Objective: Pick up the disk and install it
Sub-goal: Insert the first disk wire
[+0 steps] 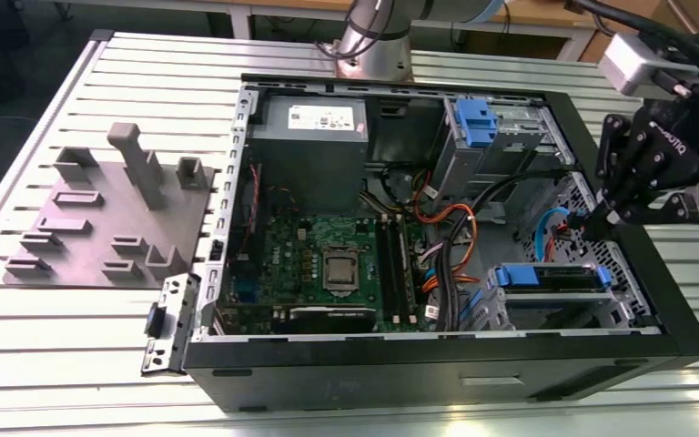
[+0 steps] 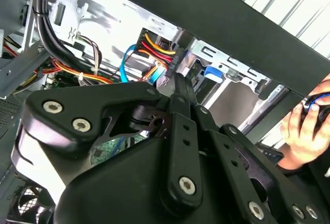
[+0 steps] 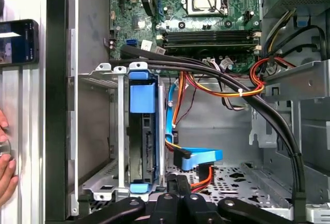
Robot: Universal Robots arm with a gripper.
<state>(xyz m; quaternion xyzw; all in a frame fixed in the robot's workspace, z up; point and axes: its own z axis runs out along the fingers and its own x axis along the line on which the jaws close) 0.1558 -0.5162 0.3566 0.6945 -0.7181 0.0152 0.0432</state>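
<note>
The disk [image 3: 142,136] sits edge-on in the metal bay [image 3: 98,131] at the case's [image 1: 447,382] front corner, just beside the gripper [image 1: 595,218]; the gripper hangs over the case's wall on the exterior view's right, fingers pressed together, holding nothing; blue rails frame the disk's dark edge.

Print shows in a few places, little of it readable.

In the exterior view, white lettering runs along the gripper [image 1: 595,223] body. The white sticker [image 1: 325,116] on the grey power-supply box [image 1: 313,146] carries dark print too fine to make out. So are the markings on the motherboard [image 3: 175,7] in the first wrist view.
</note>
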